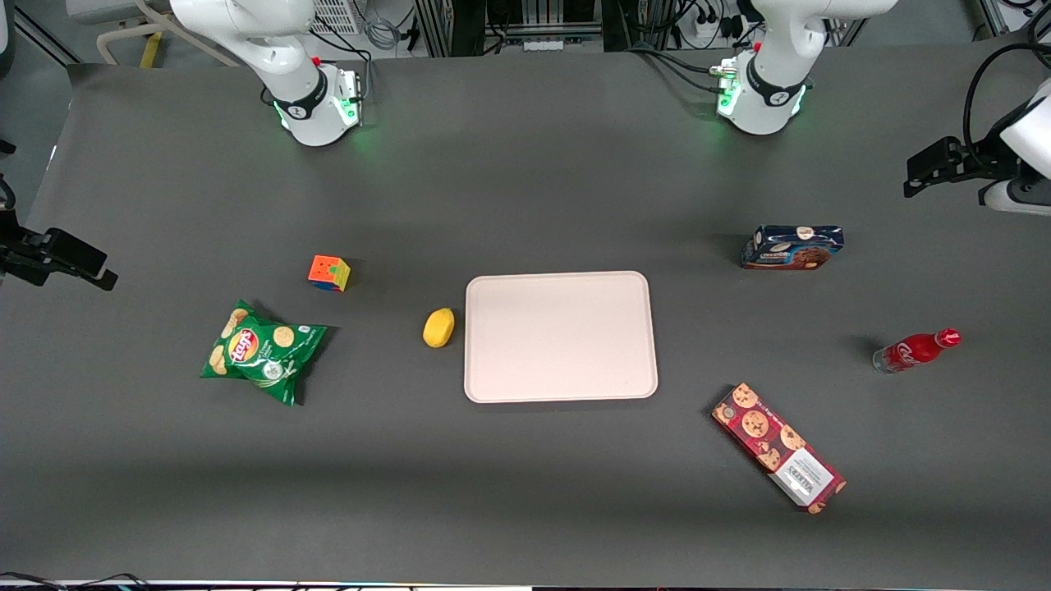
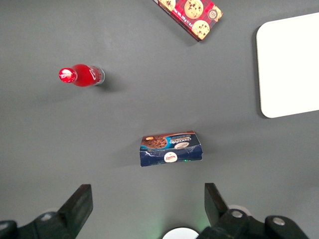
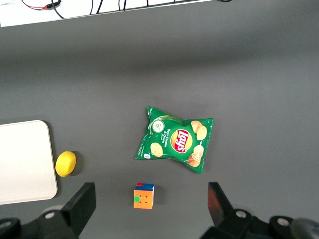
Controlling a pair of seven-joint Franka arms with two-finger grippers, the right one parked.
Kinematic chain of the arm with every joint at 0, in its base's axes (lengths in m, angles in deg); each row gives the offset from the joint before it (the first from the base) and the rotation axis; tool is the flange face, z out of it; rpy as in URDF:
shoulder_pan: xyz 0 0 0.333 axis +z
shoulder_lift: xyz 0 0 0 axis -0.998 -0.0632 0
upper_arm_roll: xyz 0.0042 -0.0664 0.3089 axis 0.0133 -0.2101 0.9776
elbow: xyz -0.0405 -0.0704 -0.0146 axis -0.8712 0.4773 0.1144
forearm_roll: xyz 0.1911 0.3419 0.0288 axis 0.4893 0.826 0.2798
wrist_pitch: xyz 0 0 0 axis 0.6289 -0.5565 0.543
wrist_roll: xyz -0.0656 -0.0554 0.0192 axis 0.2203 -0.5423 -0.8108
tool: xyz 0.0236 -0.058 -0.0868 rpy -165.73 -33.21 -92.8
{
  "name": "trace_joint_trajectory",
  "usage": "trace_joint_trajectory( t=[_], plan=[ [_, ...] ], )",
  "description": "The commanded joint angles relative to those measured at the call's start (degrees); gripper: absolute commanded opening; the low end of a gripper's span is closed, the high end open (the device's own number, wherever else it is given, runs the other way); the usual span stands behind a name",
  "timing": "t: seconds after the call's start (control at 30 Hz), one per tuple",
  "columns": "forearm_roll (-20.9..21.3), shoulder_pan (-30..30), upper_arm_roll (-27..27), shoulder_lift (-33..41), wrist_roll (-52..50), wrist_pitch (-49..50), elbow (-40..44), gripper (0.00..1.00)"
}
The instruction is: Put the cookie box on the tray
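The small dark navy-blue cardboard cookie box (image 1: 792, 247) stands on the grey tabletop (image 1: 525, 484), well apart from the large pale pinkish-cream rectangular tray (image 1: 561, 336), toward the working arm's end. The end effector (image 2: 147, 206) hovers above the box, fingers (image 2: 79, 201) spread wide, holding nothing.

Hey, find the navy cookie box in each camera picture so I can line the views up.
Front view: cookie box on the table, farther from the camera than the tray, toward the working arm's end.
Left wrist view: cookie box beneath the open end effector, apart from it.
Right wrist view: not in it.
Shared landmark: the tray shows in all three.
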Motion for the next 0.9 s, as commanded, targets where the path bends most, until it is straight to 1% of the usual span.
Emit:
trace_joint_trajectory(
  t=[0.0,0.57,0.77,0.87],
  plan=[
    [-0.65,-0.06,0.03,-0.1,-0.67,0.69,0.74,1.0],
    [-0.13,0.03,0.21,-0.36,-0.85,0.51,1.35,1.0],
    [0.4,-0.05,0.12,-0.27,-1.46,1.92,3.37,1.0],
    [0.57,-0.23,0.03,-0.36,-3.82,5.16,5.74,1.0]
  ],
)
